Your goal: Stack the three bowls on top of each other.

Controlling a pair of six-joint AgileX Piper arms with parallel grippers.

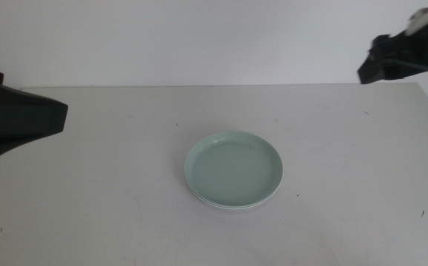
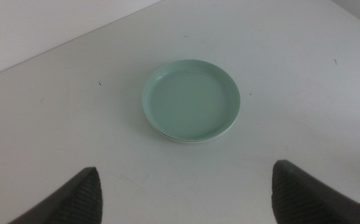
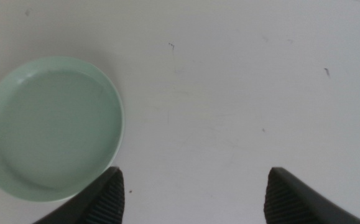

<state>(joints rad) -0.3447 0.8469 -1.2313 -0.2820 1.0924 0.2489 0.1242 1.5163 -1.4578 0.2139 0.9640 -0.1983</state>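
Bowls sit stacked near the centre of the middle view, on the white table (image 1: 88, 192). The mint green bowl (image 1: 233, 169) is on top, and a thin white rim (image 1: 225, 205) peeks out beneath its lower edge, so a white bowl lies under it. Whether a third bowl is in the stack is hard to tell, as the top one hides most of what is below.

The left gripper (image 2: 186, 193) hangs above the table at the left edge of the middle view, jaws spread wide and holding nothing. The right gripper (image 3: 192, 194) is raised in the upper right of that view, well apart from the stack, jaws likewise wide apart and empty.
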